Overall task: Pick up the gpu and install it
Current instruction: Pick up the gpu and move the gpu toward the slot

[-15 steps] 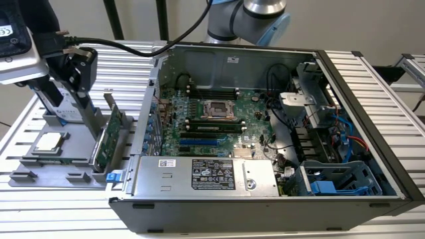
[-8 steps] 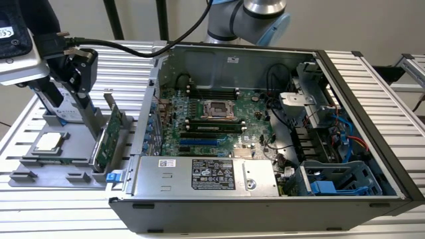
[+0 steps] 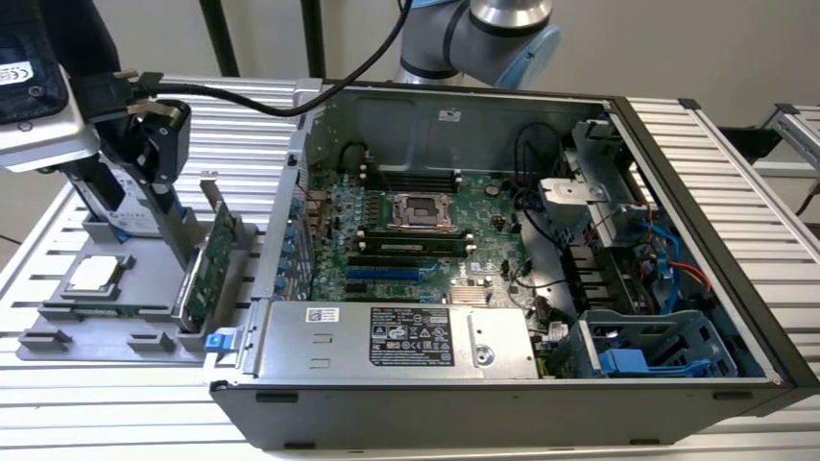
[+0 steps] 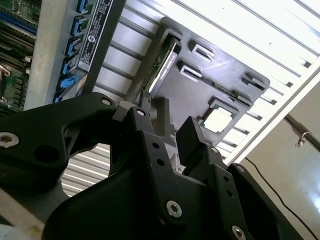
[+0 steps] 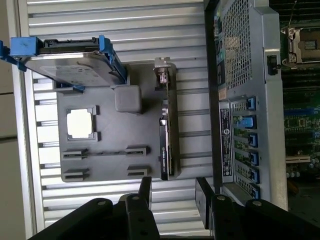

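Note:
The gpu [image 3: 209, 267] stands on edge in a slot of the grey holder [image 3: 77, 317], at the exterior view's left beside the open computer case [image 3: 692, 192]. Its green board faces the computer case. In the first wrist view the gpu [image 5: 167, 142] shows edge-on, with its silver bracket [image 5: 162, 75] at the far end. My gripper [image 3: 154, 165] hangs above the holder, apart from the card. Its black fingers [image 5: 145, 189] stand open with nothing between them. In the second wrist view my gripper [image 4: 175, 127] sits short of the gpu [image 4: 162, 62].
A silver hard drive in a blue frame [image 5: 70, 62] and a square processor [image 5: 80, 123] sit on the holder. Inside the case lie the green motherboard [image 3: 410, 230] with blue slots [image 3: 384, 274], a power supply [image 3: 384, 336] and cables. A slatted metal table [image 3: 717, 125] carries everything.

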